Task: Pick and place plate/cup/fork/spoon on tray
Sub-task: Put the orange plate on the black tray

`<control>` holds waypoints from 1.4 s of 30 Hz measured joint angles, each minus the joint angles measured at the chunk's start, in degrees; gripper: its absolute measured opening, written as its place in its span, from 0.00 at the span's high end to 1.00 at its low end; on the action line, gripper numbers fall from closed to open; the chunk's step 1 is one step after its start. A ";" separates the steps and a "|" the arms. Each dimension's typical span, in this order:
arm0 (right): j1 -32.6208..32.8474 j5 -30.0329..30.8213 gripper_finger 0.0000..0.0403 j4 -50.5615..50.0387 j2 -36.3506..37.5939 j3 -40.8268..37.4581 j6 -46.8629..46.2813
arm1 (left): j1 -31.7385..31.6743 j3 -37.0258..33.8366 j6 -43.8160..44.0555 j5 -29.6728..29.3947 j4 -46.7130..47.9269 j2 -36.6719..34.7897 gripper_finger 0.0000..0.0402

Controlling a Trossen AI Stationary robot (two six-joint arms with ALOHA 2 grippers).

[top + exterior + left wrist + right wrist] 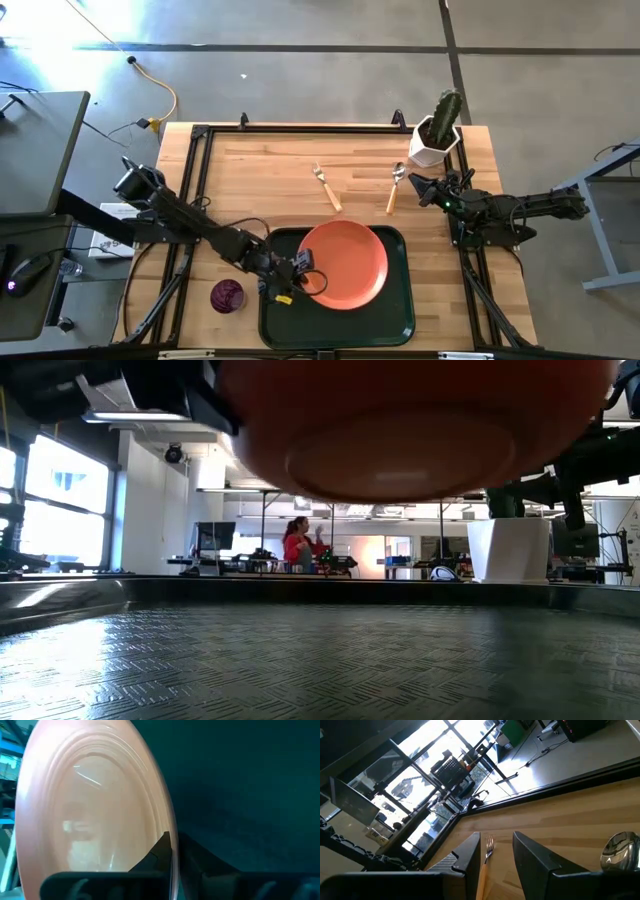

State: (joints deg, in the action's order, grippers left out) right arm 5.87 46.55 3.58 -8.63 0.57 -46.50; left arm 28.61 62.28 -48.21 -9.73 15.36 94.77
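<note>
The left gripper (305,277) is clamped on the left rim of the plate (345,264), holding it above the tray (395,320) (underside visible from table level). The right gripper (418,188) waits part-open by the spoon (394,187).

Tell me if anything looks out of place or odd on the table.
Only the plate: the left gripper is shut on its rim, holding it in the air above the tray. The fork and spoon lie on bare wood, undisturbed.
</note>
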 joint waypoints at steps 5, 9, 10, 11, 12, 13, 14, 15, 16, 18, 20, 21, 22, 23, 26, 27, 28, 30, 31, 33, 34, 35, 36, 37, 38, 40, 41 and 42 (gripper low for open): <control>0.00 -0.07 0.74 -0.03 -0.14 -0.01 0.00 | 1.24 0.00 0.10 0.19 -0.61 3.64 0.98; 0.00 -0.09 0.74 -0.03 -0.14 -0.01 0.02 | 2.47 0.00 0.22 0.21 -2.15 6.00 0.98; 0.00 -0.08 0.74 -0.01 -0.28 0.00 0.02 | 2.80 0.00 0.56 0.19 -2.45 6.55 0.98; 0.00 -0.11 0.74 -0.02 -0.42 -0.01 0.02 | 3.06 0.00 1.05 0.19 -2.66 7.06 0.98; 0.00 -0.13 0.74 -0.05 -0.43 0.01 0.02 | 3.25 0.00 1.23 0.19 -3.09 7.59 0.98; 0.00 -0.20 0.74 -0.05 -0.47 0.01 0.02 | 3.50 0.00 1.39 0.19 -3.19 7.93 0.98; 0.00 -0.18 0.74 -0.01 -0.63 -0.01 0.02 | 3.73 0.00 1.57 0.20 -3.13 8.16 0.98; 0.00 -0.21 0.74 -0.05 -0.69 -0.01 0.02 | 3.90 0.00 1.65 0.19 -3.31 8.47 0.98; 0.00 -0.23 0.74 -0.05 -0.71 0.00 0.02 | 4.10 0.00 1.61 0.18 -3.46 8.84 0.98; 0.00 -0.21 0.74 -0.03 -0.85 0.00 0.02 | 4.44 0.00 1.62 0.22 -2.83 9.46 0.98; 0.00 -0.23 0.74 -0.04 -0.91 0.00 0.02 | 4.66 -0.02 1.60 0.24 -2.84 10.23 0.98; 0.00 -0.23 0.74 -0.03 -0.98 -0.01 0.00 | 4.85 -0.02 1.62 0.40 -2.96 10.59 0.98; 0.00 -0.26 0.74 0.01 -1.17 0.01 0.02 | 4.91 -0.02 1.65 0.69 -2.92 10.88 0.98; 0.00 -0.55 0.74 -0.01 -1.21 -0.01 0.00 | 5.01 -0.02 1.64 0.63 -2.83 11.18 0.98; 0.00 -1.60 0.74 0.06 -1.24 0.01 -0.73 | 5.21 -0.02 1.64 0.22 -2.81 11.73 0.98; 0.01 -1.93 0.74 0.06 -1.24 0.00 -1.17 | 5.21 -0.02 1.88 0.23 -2.86 11.69 0.98; 0.00 -2.20 0.74 0.08 -1.24 -0.01 -1.32 | 5.21 -0.02 2.07 0.30 -2.89 11.67 0.98; 0.00 -2.46 0.74 0.08 -1.23 -0.01 -1.43 | 5.21 -0.02 2.08 0.53 -2.39 11.67 0.98; 0.00 -2.46 0.74 0.10 -1.22 0.01 -1.47 | 5.19 -0.02 2.08 0.47 -2.25 11.67 0.98; 0.00 -2.46 0.74 0.08 -1.24 -0.01 -1.49 | 5.19 -0.02 2.08 0.46 -1.93 11.67 0.98; 0.00 -2.46 0.74 0.08 -1.24 -0.01 -1.49 | 5.19 -0.02 2.08 0.45 -1.61 11.67 0.98; 0.00 -2.48 0.74 0.08 -1.24 -0.01 -1.49 | 5.19 -0.02 2.08 0.44 -1.47 11.67 0.98; 0.00 -2.51 0.74 0.08 -1.24 0.01 -1.49 | 5.19 -0.02 2.08 0.33 -1.46 11.67 0.98; 0.00 -2.59 0.74 0.09 -1.24 0.00 -1.49 | 5.19 -0.02 2.05 0.14 -1.45 11.67 0.98; 0.00 -2.59 0.74 0.10 -1.23 -0.01 -1.49 | 5.19 -0.02 1.87 0.06 -1.47 11.67 0.98; 0.00 -2.59 0.74 0.10 -1.22 0.00 -1.49 | 5.19 -0.02 1.44 -0.03 -1.45 11.67 0.97; 0.00 -2.59 0.74 0.09 -1.22 0.00 -1.49 | 5.18 -0.02 1.28 -0.03 -1.45 11.67 0.96; 0.00 -2.59 0.74 0.10 -1.22 0.01 -1.49 | 5.17 -0.02 1.20 -0.03 -1.45 11.67 0.95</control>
State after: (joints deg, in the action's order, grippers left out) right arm 5.87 43.97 3.68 -9.85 0.57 -47.99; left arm 33.78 62.26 -47.00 -9.76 13.91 106.43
